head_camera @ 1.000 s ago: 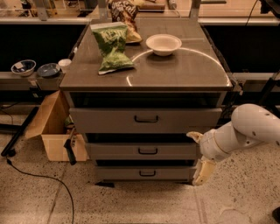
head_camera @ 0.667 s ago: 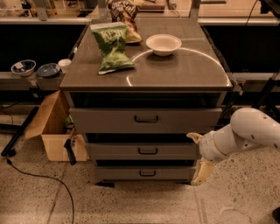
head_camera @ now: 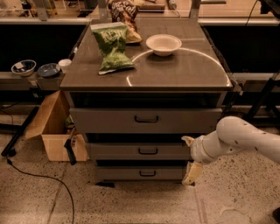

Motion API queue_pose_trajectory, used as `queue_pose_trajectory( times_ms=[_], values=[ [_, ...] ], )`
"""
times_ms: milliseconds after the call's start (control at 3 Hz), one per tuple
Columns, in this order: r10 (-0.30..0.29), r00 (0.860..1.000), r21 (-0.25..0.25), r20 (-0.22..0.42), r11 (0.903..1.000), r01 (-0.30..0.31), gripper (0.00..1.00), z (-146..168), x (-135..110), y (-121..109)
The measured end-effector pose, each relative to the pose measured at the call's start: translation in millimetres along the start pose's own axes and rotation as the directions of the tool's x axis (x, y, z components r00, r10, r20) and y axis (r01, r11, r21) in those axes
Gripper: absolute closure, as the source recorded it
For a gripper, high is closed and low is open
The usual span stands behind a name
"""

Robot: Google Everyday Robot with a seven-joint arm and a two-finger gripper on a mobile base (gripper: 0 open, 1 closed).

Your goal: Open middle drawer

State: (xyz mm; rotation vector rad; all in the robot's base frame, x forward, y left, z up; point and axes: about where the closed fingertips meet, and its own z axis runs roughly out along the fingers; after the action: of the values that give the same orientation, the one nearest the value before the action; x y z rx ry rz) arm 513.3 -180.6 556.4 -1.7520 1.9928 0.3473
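The grey cabinet has three stacked drawers. The middle drawer [head_camera: 113, 152] has a flat grey front with a small black bar handle [head_camera: 147, 151] and sits pushed in. The top drawer [head_camera: 105, 120] is above it and the bottom drawer [head_camera: 118, 173] below it. My gripper [head_camera: 190, 156] is on a white arm coming in from the right. It is at the right end of the middle drawer's front and well right of the handle. It is open, with one cream finger [head_camera: 188, 140] above and the other finger [head_camera: 192, 173] below, holding nothing.
On the cabinet top [head_camera: 183, 70] lie a green chip bag [head_camera: 111, 46], a white bowl [head_camera: 163, 44] and a brown snack bag [head_camera: 124, 13]. An open cardboard box [head_camera: 52, 127] stands on the floor to the left. A black cable [head_camera: 39, 179] runs across the floor. Bowls [head_camera: 24, 67] sit on a low shelf at the left.
My gripper and arm have shifted slightly left, closer to the right end of the drawer fronts. The drawers have not moved.
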Motion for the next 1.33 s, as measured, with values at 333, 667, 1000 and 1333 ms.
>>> queue_pose_trajectory(
  times_ms=[333,667,1000,1333],
  values=[
    [0.003,1.0,-0.009,-0.019,1.0,-0.003,0.0,21,-1,-4],
    [0.013,1.0,-0.021,-0.024,0.9997,-0.013,0.0,42,-5,-6],
    [0.029,0.999,-0.028,-0.02,0.9992,-0.03,0.0,63,-9,-14],
    [0.04,0.999,-0.045,0.002,0.9982,-0.04,0.0,85,-12,-28]
  ],
)
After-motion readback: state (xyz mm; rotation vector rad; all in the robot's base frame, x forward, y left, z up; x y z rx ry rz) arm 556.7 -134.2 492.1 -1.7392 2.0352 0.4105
